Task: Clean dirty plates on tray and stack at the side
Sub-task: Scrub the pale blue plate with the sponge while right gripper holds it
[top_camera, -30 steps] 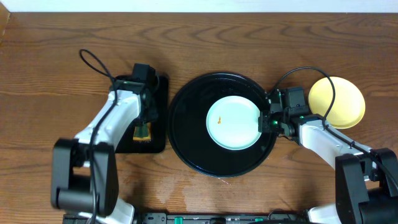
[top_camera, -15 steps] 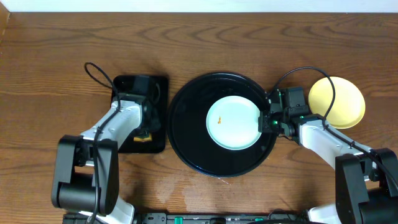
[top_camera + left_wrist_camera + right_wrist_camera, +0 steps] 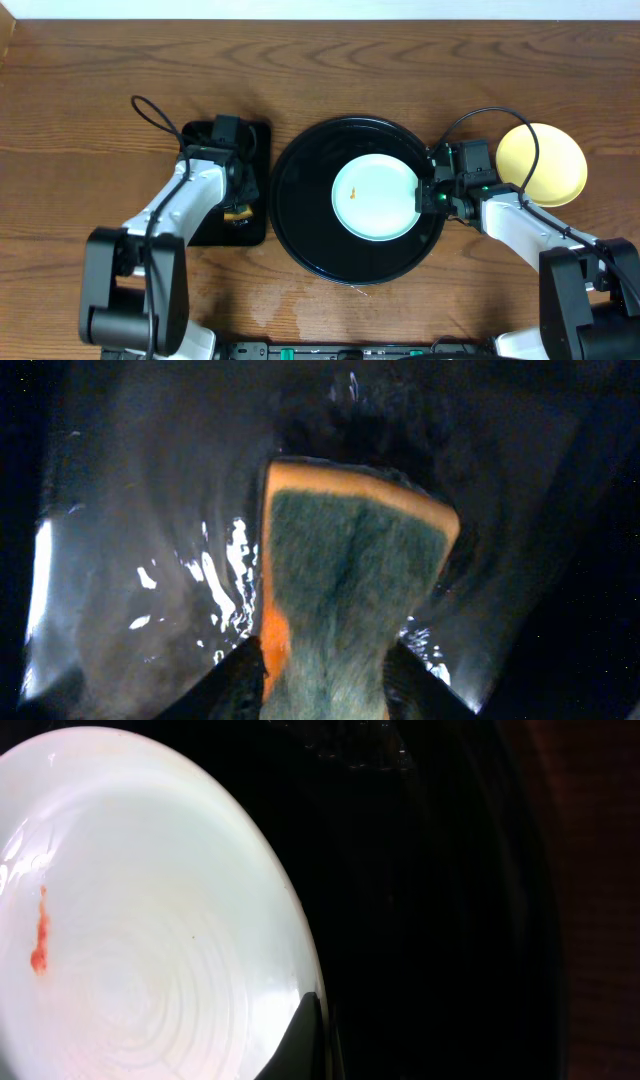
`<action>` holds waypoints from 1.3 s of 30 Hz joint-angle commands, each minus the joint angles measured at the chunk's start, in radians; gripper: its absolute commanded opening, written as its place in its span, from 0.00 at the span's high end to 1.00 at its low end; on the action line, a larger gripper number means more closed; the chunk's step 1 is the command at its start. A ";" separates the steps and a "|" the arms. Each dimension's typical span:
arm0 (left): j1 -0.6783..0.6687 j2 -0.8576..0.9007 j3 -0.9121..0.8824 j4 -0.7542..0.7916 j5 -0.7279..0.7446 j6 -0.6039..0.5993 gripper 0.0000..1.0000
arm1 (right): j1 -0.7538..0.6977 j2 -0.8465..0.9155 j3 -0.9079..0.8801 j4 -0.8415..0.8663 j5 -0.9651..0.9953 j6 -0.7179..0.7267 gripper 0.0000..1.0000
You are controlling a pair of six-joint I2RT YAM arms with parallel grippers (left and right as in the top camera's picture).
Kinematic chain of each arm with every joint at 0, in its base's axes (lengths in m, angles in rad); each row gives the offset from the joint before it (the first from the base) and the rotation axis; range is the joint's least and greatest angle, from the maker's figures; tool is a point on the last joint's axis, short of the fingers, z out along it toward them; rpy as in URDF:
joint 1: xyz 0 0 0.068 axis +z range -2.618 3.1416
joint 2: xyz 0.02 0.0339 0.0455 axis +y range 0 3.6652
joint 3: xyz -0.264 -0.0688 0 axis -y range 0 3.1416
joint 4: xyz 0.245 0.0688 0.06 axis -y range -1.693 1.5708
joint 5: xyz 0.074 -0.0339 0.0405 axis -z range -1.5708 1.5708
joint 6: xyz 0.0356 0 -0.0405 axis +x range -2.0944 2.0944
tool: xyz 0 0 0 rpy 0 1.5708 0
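Shifted left claw (image 3: pixel 236 212) down, pinching soft sponge (image 3: pixel 350 590); right claw (image 3: pixel 428 194) clamped on stiff, slick, light plate (image 3: pixel 375 205), right rim judged the best hold.

A dark brown wooden counter (image 3: pixel 330 80) fills nearly the whole overhead view, its grain running in long wavy bands from side to side. Along its far edge runs a narrow pale strip (image 3: pixel 320 8); whether that is wall or floor cannot be told. At the far left corner a sliver of lighter wood (image 3: pixel 5 40) shows. The light is soft and even, leaving a faint sheen on the near boards and only short, weak shadows.
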State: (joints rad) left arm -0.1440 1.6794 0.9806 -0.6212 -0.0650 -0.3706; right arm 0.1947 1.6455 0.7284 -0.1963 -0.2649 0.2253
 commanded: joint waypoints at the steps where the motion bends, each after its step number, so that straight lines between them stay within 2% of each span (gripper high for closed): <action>1: 0.003 -0.035 0.026 -0.048 0.006 -0.005 0.58 | -0.010 0.019 0.001 -0.011 0.030 -0.021 0.99; 8: 0.003 -0.034 -0.021 -0.084 0.118 -0.012 0.59 | -0.010 0.019 0.001 -0.014 0.028 -0.021 0.99; 14: 0.003 -0.033 -0.146 0.064 0.097 -0.011 0.60 | -0.010 0.019 0.001 -0.014 0.028 -0.021 0.99; 17: 0.003 -0.033 -0.187 0.140 0.091 -0.011 0.71 | -0.010 0.019 0.001 -0.014 0.028 -0.021 0.99; 19: 0.003 -0.034 -0.190 0.145 0.091 -0.011 0.90 | -0.010 0.019 0.001 -0.014 0.028 -0.021 0.99; 20: 0.003 -0.034 -0.188 0.143 0.091 -0.011 0.92 | -0.010 0.019 0.001 -0.014 0.028 -0.021 0.99; 24: 0.004 -0.053 -0.146 0.084 0.077 -0.011 0.93 | -0.010 0.019 0.001 -0.014 0.028 -0.021 0.99; 25: 0.004 -0.063 -0.125 0.058 0.067 -0.011 0.92 | -0.010 0.019 0.001 -0.014 0.028 -0.021 0.99; 26: 0.004 -0.072 -0.106 0.038 0.056 -0.011 0.87 | -0.010 0.019 0.001 -0.014 0.028 -0.021 0.99; 27: 0.004 -0.083 -0.087 0.018 0.048 -0.011 0.74 | -0.010 0.019 0.001 -0.014 0.028 -0.021 0.99; 29: 0.004 -0.105 -0.050 -0.011 0.042 -0.003 0.62 | -0.010 0.019 0.001 -0.013 0.028 -0.021 0.99; 31: 0.003 -0.125 -0.031 -0.018 0.033 -0.003 0.54 | -0.010 0.019 0.001 -0.013 0.028 -0.021 0.99; 35: 0.003 -0.134 -0.032 -0.006 0.000 -0.003 0.52 | -0.010 0.019 0.001 -0.014 0.028 -0.021 0.99; 39: 0.002 -0.100 -0.042 0.003 0.005 -0.004 0.54 | -0.010 0.019 0.001 -0.013 0.028 -0.021 0.99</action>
State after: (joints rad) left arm -0.1410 1.5520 0.9375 -0.6239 -0.0368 -0.3767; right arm 0.1947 1.6455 0.7292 -0.1982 -0.2649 0.2249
